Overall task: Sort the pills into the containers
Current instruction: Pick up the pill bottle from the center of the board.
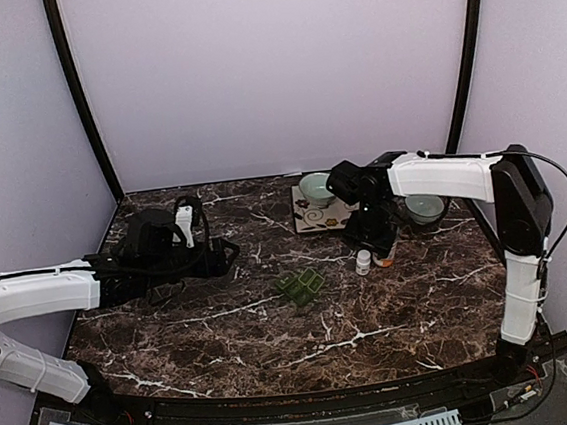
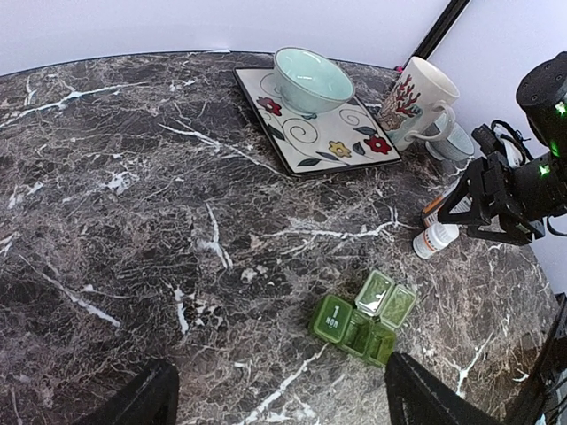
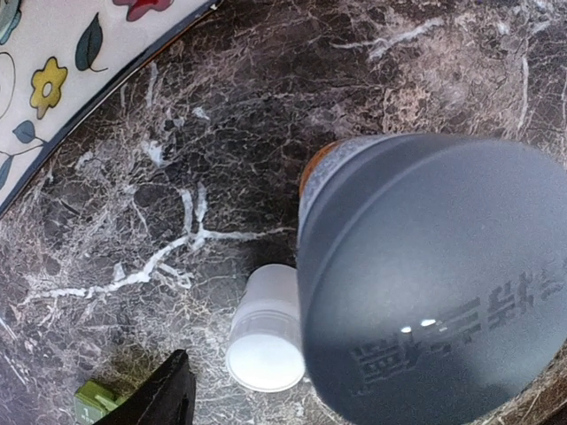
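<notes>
Lids (image 2: 386, 297) on the green pill organiser (image 2: 341, 320), mid-table, show open from the left wrist and the top camera. Left gripper (image 2: 279, 391) gapes empty; right gripper (image 1: 377, 242), by a grey-capped bottle (image 3: 434, 283), I cannot tell. Marble table (image 1: 223, 319), pale walls (image 1: 269, 63).

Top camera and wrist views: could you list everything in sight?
table: one, dark marble, under everything
square plate: one, white with flowers, far side
first bowl: one, pale green, on the plate
second bowl: one, pale green, far right
mug: one, white with red pattern, right of the plate
pill organiser: one, green, mid-table, two lids up
white bottle: one, white, right of the organiser
orange bottle: one, orange with grey cap, beside the white bottle
left pincer: one, black, open, above the left half
right pincer: one, black, open, over the orange bottle
</notes>
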You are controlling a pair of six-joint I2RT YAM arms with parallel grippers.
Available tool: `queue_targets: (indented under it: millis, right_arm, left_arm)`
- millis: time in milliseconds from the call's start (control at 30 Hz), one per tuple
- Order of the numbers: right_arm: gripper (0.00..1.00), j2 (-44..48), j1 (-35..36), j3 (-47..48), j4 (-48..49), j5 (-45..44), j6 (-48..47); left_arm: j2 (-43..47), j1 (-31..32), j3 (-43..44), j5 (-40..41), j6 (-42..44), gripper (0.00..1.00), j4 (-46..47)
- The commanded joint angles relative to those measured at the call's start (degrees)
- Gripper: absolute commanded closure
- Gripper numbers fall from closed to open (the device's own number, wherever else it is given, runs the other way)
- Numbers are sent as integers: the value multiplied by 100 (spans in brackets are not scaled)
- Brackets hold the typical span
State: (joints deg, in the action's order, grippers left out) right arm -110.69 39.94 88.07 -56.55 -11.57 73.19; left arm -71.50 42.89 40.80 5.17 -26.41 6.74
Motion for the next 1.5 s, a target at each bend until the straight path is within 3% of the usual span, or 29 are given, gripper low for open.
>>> queue_targets:
  millis: [0,367,967,1200,1467]
  right_arm:
    - [38,-134,-35,43,80,32,-103]
    - [47,-172,-65,-13,162,56,-162]
    - [49,-246,-74,-80,263,182,-202]
    - [56,-260,-74,-107,267,195,-210]
    - [71,-238,-70,-138,278,203,-221]
  left_arm:
    - [-19,-36,-63,-6,-13,17,64]
    - [-57,-36,-54,-6,-13,17,55]
    - [-74,-36,-63,-3,-13,17,46]
    - [-65,-35,-76,2,-13,17,51]
    - [-74,-36,-81,-6,-13,17,55]
